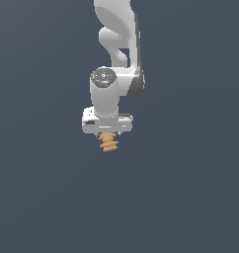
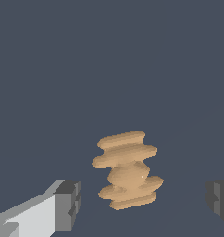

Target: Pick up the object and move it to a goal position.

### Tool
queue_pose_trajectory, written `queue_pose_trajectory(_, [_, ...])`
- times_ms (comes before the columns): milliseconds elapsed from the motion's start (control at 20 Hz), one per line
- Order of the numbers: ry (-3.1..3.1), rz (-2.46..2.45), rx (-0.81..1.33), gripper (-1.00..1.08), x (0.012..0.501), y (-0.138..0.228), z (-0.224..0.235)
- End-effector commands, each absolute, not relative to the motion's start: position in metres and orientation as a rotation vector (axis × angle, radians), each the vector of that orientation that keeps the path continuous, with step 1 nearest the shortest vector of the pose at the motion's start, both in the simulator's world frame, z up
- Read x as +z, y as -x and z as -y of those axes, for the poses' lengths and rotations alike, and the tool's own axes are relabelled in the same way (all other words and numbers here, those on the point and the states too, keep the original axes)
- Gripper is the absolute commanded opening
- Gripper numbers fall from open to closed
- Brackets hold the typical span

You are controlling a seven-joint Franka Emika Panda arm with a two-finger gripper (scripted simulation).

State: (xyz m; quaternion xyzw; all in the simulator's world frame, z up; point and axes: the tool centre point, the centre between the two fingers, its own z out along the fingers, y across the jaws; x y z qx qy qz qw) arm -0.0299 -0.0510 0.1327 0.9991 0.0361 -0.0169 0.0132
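The object point(image 1: 108, 142) is a small tan-orange ribbed piece, a short stack of wavy ridges, narrower than the white hand above it. In the exterior view it shows just under the gripper point(image 1: 107, 133), whose fingers are hidden by the hand. The wrist view shows the object point(image 2: 127, 170) lying between the two dark finger pads point(image 2: 68, 204), with wide gaps on both sides. The gripper point(image 2: 144, 201) is open and touches nothing.
A plain dark grey-blue surface point(image 1: 190, 197) fills both views. The white arm point(image 1: 119, 49) rises straight above the hand toward the top of the exterior view. No goal marker or other object shows.
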Motion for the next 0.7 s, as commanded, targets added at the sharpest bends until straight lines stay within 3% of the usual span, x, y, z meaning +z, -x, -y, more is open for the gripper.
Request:
queue_pose_trajectory(0, [-3.116, -0.167, -0.045, 1.0, 0.121, 0.036, 0.053])
queue_pose_trajectory(650, [-3.113, -0.41, -0.004, 1.0, 0.072, 0.067, 0.061])
